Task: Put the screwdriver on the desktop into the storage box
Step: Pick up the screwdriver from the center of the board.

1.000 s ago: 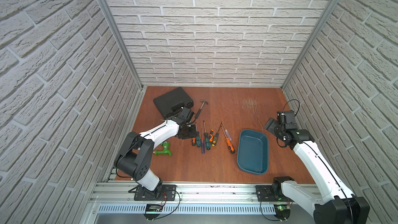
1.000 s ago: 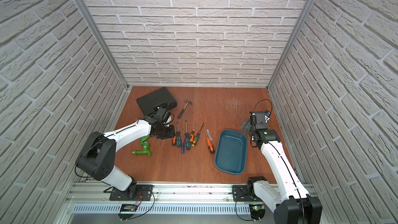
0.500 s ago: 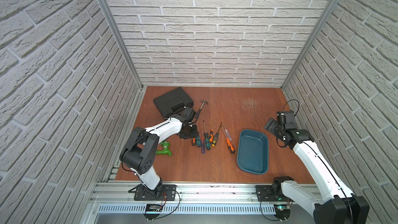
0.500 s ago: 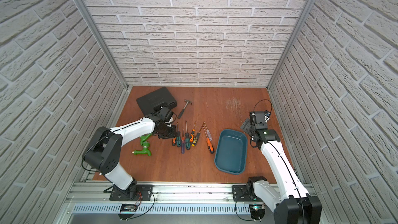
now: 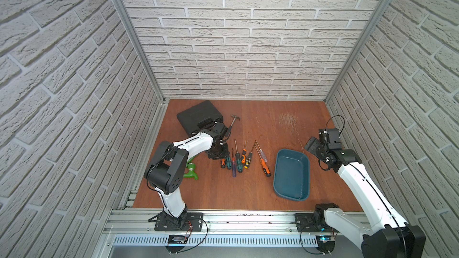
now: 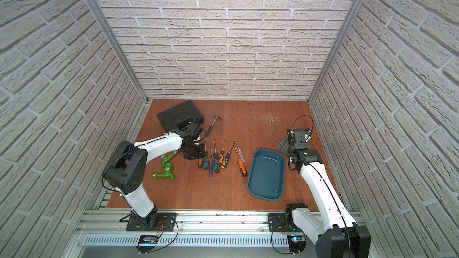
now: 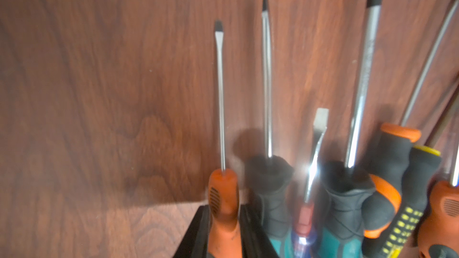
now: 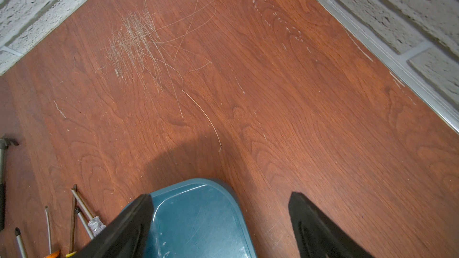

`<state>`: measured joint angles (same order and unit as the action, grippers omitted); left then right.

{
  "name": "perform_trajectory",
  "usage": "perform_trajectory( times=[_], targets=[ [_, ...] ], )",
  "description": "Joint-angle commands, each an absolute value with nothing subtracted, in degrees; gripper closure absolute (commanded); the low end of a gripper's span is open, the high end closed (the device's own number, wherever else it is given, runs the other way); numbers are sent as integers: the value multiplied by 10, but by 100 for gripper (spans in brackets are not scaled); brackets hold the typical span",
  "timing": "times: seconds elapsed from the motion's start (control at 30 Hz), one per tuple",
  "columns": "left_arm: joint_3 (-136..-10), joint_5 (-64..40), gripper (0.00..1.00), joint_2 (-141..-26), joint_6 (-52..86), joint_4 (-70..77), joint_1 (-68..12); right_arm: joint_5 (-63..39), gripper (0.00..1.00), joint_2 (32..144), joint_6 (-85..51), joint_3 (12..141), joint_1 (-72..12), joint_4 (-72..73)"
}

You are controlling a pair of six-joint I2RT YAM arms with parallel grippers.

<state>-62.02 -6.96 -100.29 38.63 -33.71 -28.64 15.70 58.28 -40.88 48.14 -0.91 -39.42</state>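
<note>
Since a second ago the left arm (image 5: pixel 192 145) has lifted its big black elbow up and in toward the tools, while the right arm (image 5: pixel 360 182) and all the tools have stayed put. Now the left gripper (image 7: pixel 223 222) is nearly closed. Its two black fingers (image 7: pixel 196 234) press on both sides of the handle of the small orange screwdriver (image 7: pixel 223 202). That screwdriver lies flat on the desktop (image 5: pixel 248 189), at the left end of a row of other screwdrivers (image 5: pixel 238 162), and its thin metal tip points toward the back wall. The storage box (image 5: pixel 291 177) sits on the desktop to the right of the row, a little apart from it. The right gripper (image 8: pixel 221 196) is spread wide and holds nothing. One of its fingers hangs over a corner of the storage box and the other hangs over bare wood. One black handle (image 7: pixel 409 217) has rows of yellow dots, but any words on the tools are too blurry to read. A black tool case (image 5: pixel 198 117) and a hammer (image 5: pixel 233 120) lie on the desktop behind the left gripper, nearer the back wall.
</note>
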Motion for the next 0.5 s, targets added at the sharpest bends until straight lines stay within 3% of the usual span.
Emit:
perform_trajectory(
  times=[0.0, 0.27, 0.47],
  targets=[
    [-634, -69, 72, -1019, 382, -355, -290, 160, 9, 579, -420, 476, -11, -380],
    [-646, -67, 73, -1042, 376, -364, -291, 156, 9, 582, -420, 475, -11, -390],
    [-645, -58, 86, -1036, 370, -368, -291, 159, 11, 586, -419, 477, -11, -411]
  ],
)
